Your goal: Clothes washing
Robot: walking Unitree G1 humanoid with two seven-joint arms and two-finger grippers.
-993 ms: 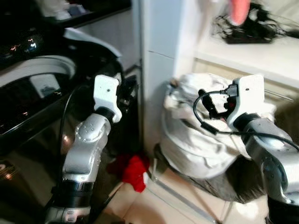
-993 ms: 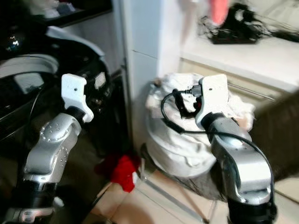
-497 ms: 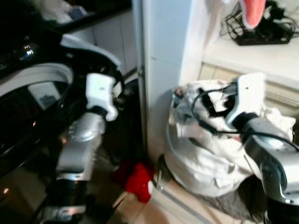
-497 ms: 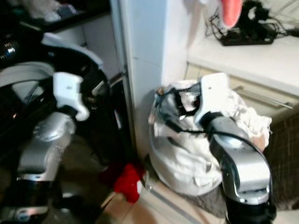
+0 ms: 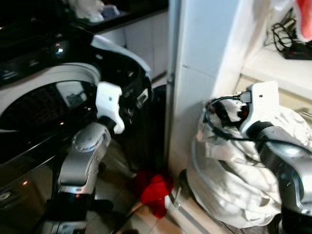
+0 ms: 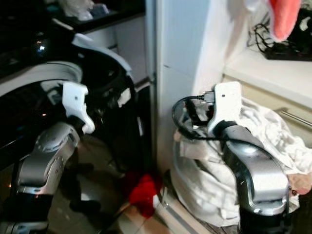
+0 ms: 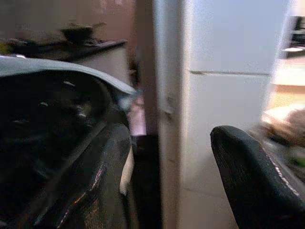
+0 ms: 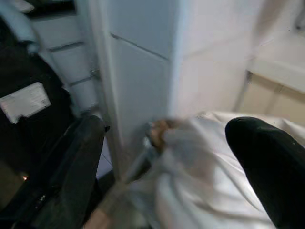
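A black washing machine [image 5: 44, 112] with a pale grey door ring stands on the left. On the right, a heap of white laundry [image 5: 243, 180] bulges out of a basket beside a white cabinet column [image 5: 200, 73]. A red garment [image 5: 155, 187] lies on the floor between them. My left gripper [image 7: 181, 181] is raised in front of the washer's right edge, fingers [image 7: 109, 176] wide apart and holding nothing. At chest height my right gripper [image 8: 176, 162] hovers just over the white laundry [image 8: 205, 157], open, nothing between its fingers [image 8: 271, 162].
A pale counter [image 5: 278, 63] at the upper right carries a tangle of black cables [image 5: 290, 41]. A pink cloth [image 6: 285, 17] hangs above it. The tiled floor [image 5: 146, 219] shows below the red garment. Dark countertop clutter [image 5: 92, 9] sits above the washer.
The whole picture has slid to the right, so the camera has turned left and the washer now takes more of the view. Both arms stay raised with fingers apart.
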